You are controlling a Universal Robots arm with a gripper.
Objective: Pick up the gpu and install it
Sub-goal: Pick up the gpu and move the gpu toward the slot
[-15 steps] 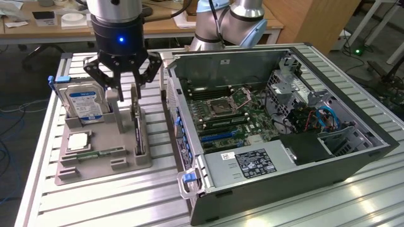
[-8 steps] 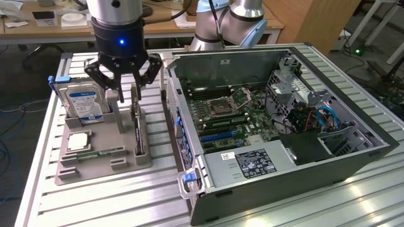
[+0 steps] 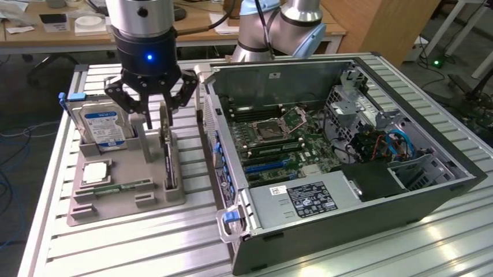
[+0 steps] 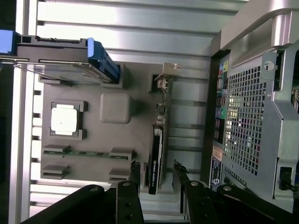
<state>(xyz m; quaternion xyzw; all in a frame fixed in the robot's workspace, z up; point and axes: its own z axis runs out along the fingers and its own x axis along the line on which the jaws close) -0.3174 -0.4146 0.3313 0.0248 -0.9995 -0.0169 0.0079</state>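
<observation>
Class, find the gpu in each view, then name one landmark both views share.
Exterior view: the gpu stands on edge in the grey holder, under the tool.
Wrist view: the gpu stands beside the computer case, one end between the tool's fingers.
Shared landmark: the silver processor chip.

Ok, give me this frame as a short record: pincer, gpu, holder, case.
pincer: open, fingers either side of the gpu's end, gaps showing
gpu: standing on edge in its slot in the grey holder
also in holder: hard drive, processor, memory stick
computer case: side open, board exposed, at the exterior view's right of the holder
</observation>
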